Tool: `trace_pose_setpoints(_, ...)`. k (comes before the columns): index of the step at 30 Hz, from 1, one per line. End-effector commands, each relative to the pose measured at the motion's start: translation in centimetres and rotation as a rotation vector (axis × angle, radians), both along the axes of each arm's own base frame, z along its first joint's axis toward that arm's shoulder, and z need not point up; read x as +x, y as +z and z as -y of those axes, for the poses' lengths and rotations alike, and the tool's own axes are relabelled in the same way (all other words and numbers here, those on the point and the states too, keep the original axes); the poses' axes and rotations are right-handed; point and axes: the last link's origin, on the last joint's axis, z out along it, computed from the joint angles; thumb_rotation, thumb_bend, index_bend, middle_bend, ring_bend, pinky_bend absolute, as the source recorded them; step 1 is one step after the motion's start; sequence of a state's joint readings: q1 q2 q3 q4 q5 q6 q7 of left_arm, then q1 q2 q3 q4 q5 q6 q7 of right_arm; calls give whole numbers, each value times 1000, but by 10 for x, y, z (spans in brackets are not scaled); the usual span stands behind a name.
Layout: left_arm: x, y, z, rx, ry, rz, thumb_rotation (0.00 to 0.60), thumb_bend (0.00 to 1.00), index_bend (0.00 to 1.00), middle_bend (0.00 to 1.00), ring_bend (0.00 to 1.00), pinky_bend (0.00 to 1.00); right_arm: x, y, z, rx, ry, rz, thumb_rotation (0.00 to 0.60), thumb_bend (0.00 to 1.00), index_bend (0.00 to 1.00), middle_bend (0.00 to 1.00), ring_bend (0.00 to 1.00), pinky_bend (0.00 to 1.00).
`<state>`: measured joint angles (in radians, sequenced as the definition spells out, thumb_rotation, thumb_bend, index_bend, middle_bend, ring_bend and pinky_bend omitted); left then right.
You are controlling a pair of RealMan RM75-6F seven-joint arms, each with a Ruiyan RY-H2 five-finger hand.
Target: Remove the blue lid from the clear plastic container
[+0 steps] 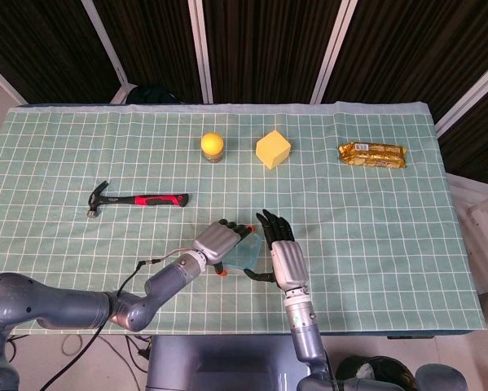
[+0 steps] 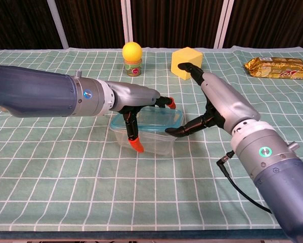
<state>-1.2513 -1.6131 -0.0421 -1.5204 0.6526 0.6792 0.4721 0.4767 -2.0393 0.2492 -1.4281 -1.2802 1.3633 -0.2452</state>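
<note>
Clearly light and slick, the box (image 2: 146, 132) sits centre frame, lid (image 2: 154, 119) on (thin, flexible); left hand (image 2: 136, 109) grips it, right hand (image 2: 207, 114) open at its rim.

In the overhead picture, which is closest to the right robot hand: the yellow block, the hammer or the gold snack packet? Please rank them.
From the right robot hand:
1. Yellow block, straight behind it.
2. Hammer, off to the left.
3. Gold snack packet, far back right.
</note>
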Motion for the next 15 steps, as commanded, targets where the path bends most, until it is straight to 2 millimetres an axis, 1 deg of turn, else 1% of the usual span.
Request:
trace_pose_setpoints(1,0,0,0,0,0,1,600,37,27,115,157,302,0,-1,0,-4,5,4,600,195,0,0,0,0)
trace_pose_setpoints(5,1,1,-1,-1,7,9,600,37,24,114,157,298,1,-3,-1,-11,36,-17,600,196,0,0,0,0)
trace_pose_setpoints(12,2,3,-2,-7,3,9,600,37,20,114,157,297,-6,-9,-3,-19,101,-89,600,196,0,0,0,0)
trace_pose_setpoints(15,2,3,-3,-8,2,5,600,37,20,114,157,297,-7,-11,-4,-13,105,-86,600,195,0,0,0,0)
